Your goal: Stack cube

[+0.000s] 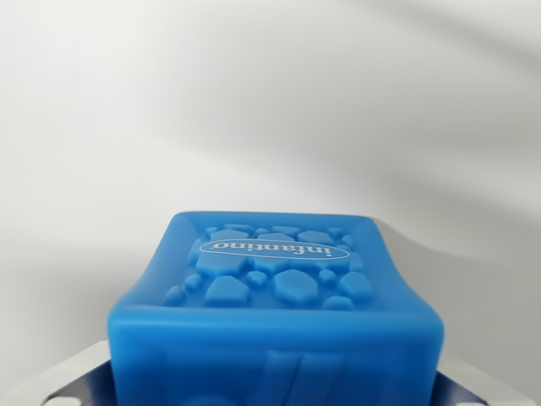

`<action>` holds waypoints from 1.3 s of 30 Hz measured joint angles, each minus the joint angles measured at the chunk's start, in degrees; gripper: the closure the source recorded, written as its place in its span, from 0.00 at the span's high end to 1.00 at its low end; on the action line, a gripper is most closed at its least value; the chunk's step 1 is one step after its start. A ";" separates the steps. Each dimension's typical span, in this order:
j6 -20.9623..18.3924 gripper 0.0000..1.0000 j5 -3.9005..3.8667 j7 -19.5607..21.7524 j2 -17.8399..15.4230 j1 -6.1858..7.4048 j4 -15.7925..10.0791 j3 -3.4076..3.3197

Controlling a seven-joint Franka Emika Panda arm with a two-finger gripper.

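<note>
A plain white wall (270, 93) fills the background, crossed by soft diagonal shadows.

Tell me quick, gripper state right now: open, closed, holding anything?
Gripper: shut on the blue cube, which fills the space between the fingers low in the wrist view. Nothing else shows but a plain white background.

The cube (275, 313) fills the lower middle, between end effector (275, 391) parts at its sides.
</note>
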 joint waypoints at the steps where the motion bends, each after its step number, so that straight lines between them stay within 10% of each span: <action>1: 0.00 0.00 0.00 0.00 0.00 0.00 0.00 0.00; 23: -0.97 0.00 0.00 0.01 -1.50 0.19 -0.39 -0.18; 39: -5.44 0.00 -0.39 0.37 -7.55 1.53 -1.84 -1.61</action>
